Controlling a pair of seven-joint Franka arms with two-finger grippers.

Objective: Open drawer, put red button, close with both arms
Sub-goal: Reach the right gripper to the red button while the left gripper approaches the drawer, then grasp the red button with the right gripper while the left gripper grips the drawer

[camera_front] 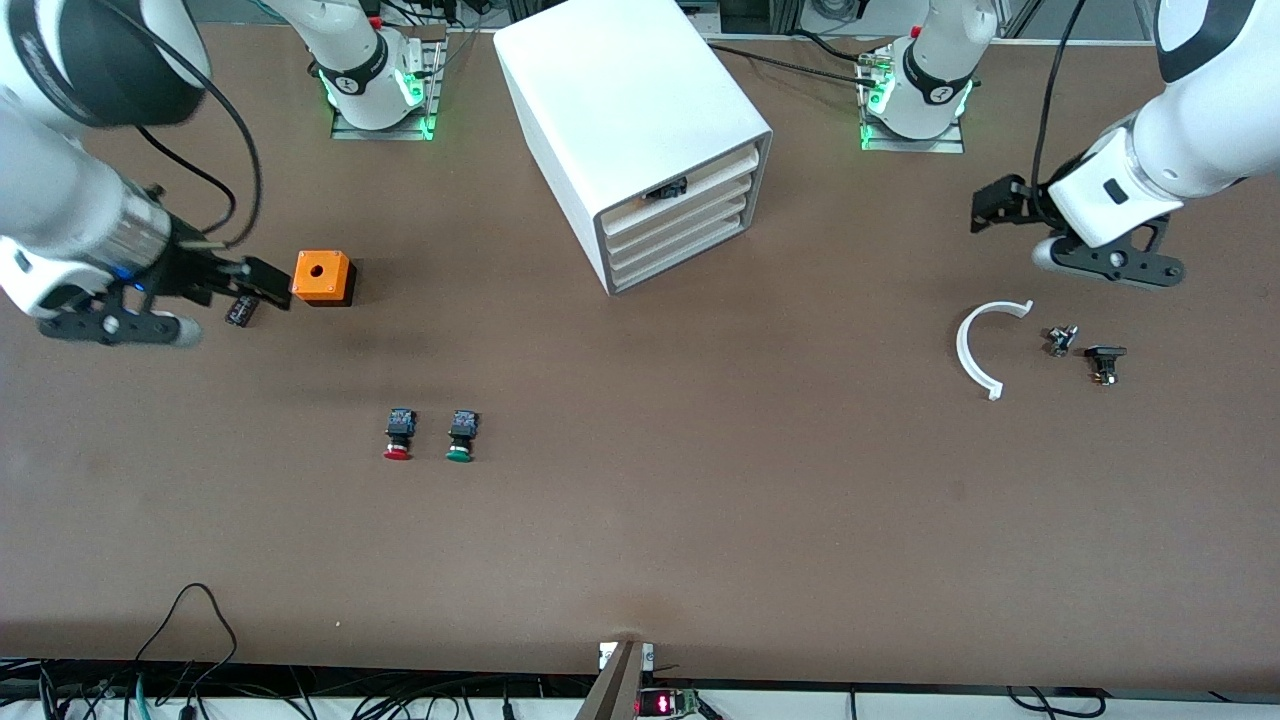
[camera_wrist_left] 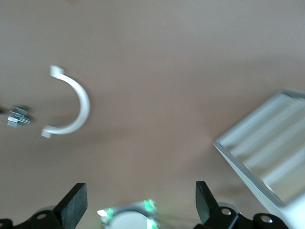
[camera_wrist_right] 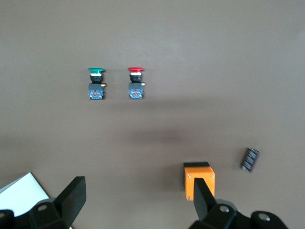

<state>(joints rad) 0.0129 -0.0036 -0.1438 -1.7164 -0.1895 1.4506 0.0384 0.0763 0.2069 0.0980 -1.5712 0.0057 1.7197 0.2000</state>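
The red button (camera_front: 398,437), cap toward the camera beside its green twin (camera_front: 461,437), lay nearer our right gripper (camera_front: 258,285), whose 2 fingers spread wide and empty; our left gripper (camera_front: 995,208), equally wide, was moving.

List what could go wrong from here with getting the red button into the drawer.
1. The red button lies close beside an identical green button; a grasp could catch or nudge the wrong one.
2. The drawer cabinet stands at an angle, all drawers shut, so a pull off the drawer's line may drag the cabinet instead.
3. The open right gripper hangs well above the orange box and a small black part; coming down there could knock them.
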